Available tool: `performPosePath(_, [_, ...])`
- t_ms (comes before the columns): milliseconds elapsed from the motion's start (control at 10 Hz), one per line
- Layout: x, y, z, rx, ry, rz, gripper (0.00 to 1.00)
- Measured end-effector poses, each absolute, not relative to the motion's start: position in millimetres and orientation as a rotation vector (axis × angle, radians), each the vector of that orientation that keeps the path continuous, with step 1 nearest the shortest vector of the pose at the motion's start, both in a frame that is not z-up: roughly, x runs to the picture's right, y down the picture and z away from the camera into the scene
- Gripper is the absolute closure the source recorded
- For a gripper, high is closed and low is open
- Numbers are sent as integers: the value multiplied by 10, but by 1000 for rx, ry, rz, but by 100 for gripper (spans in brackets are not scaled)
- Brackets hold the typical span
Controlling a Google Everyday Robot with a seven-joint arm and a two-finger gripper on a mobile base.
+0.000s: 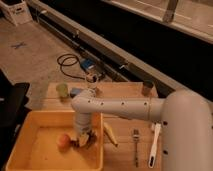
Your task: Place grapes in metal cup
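My gripper reaches down into the yellow bin, low at its right side. Its fingers are shut on the grapes, a small dark lump that shows only partly beneath them. The grapes rest at the bin floor, just right of a round orange-pink fruit. The metal cup stands upright at the far right of the wooden table, well away from the gripper.
A clear glass jar and a pale green cup stand at the table's back left. A yellow banana-like item, a fork and a white utensil lie right of the bin. A dark chair is at left.
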State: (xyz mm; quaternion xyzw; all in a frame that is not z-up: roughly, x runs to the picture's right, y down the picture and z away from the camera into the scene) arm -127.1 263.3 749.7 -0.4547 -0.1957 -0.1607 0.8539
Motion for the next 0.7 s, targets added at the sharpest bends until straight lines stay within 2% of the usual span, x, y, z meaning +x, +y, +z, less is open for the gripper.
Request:
performPosePath(300, [-1299,2237,7213,-870,-396,-339,100])
performPosePath(700, [-1250,1503,6763,-715,-341,-368,100])
